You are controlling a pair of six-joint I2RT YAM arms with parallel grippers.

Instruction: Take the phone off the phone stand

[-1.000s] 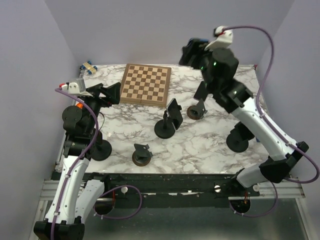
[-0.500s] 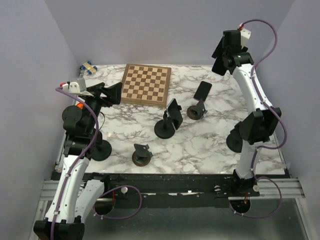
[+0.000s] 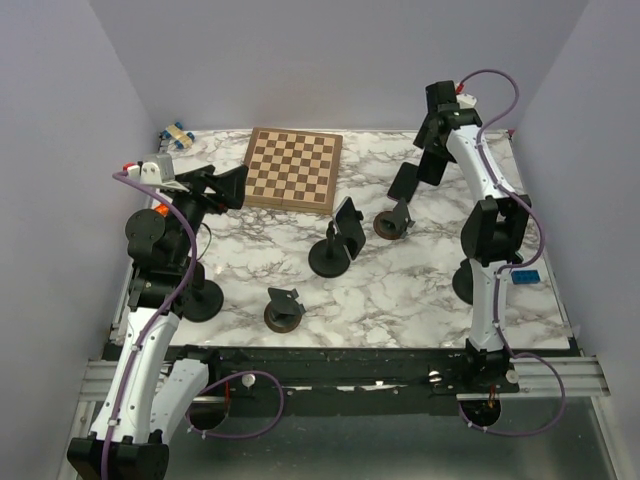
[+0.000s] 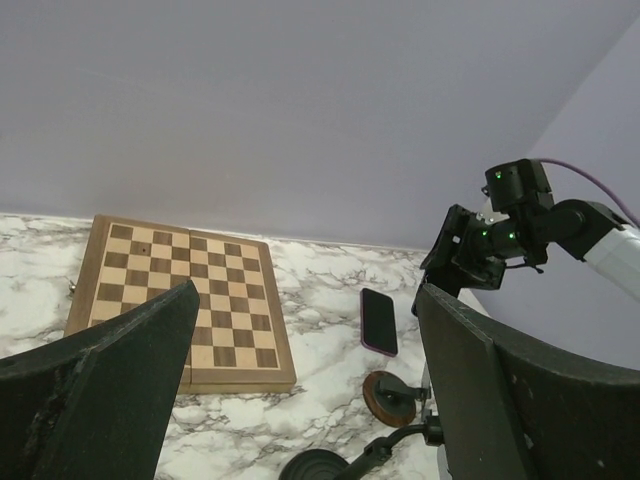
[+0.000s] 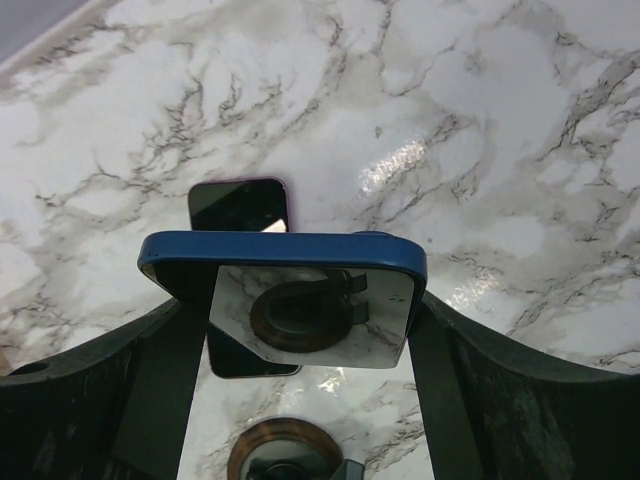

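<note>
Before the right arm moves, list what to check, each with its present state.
1. Grip: the right hand holds the blue phone between both fingers: ok.
2. The dark phone off the stands, flat on the table: ok.
3. The brown stand beside it empty: ok.
4. Path ahead of the blue phone free: ok, the dark phone lies to the left of it.
5. The black stand empty: cannot tell, a dark slab sits on it.
6. The left hand open, apart from the stands: ok.
</note>
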